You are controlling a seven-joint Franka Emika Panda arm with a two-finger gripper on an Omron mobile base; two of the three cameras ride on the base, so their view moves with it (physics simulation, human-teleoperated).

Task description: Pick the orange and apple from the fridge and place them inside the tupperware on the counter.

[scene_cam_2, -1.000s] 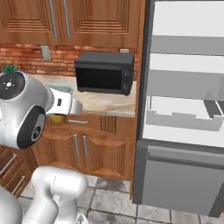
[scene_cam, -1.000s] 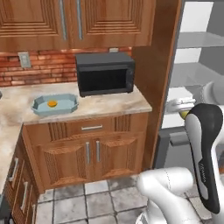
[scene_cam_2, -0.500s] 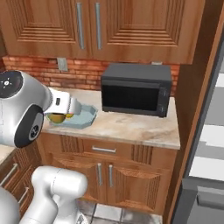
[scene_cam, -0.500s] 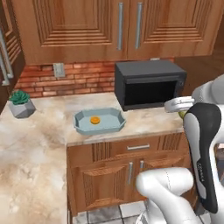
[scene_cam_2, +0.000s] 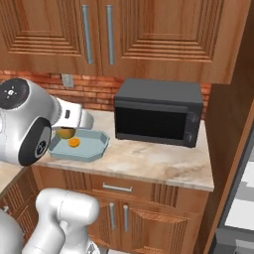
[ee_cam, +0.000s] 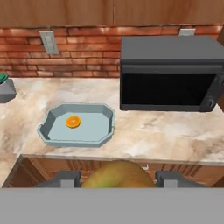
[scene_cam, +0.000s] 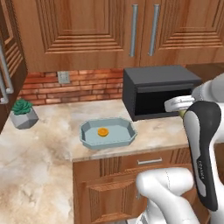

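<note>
Clamped between our two finger tips, the apple (ee_cam: 117, 174) rides at the bottom of the hand view, so our gripper (ee_cam: 117, 179) is pinching the golden-brown fruit, with a dark tip on either side of it. In the right base view the same fruit (scene_cam_2: 65, 132) peeks out under the white wrist, just at the far left corner of the tupperware (scene_cam_2: 96, 147).

Working left to right: the grey plant pot (scene_cam: 23, 118) sits well apart at the far left of the counter (scene_cam: 39, 157), and we need not go near it. Next comes the pale blue-grey tupperware (scene_cam: 124, 141) with the orange (scene_cam: 103, 131) already lying inside, a little left of its middle. To the right stands the black microwave (scene_cam: 157, 89), near the container but not touching it.

We judge one fruit is placed and the second is being carried in. To do this well we should bring the apple over the bare floor on the right half of the container, away from the orange, so the two do not knock together. We should lower until the fruit is below the flared rim before spreading the fingers, since a round apple let go from height may roll or bounce out. We should keep the wrist clear of the microwave's front corner as we swing across.
</note>
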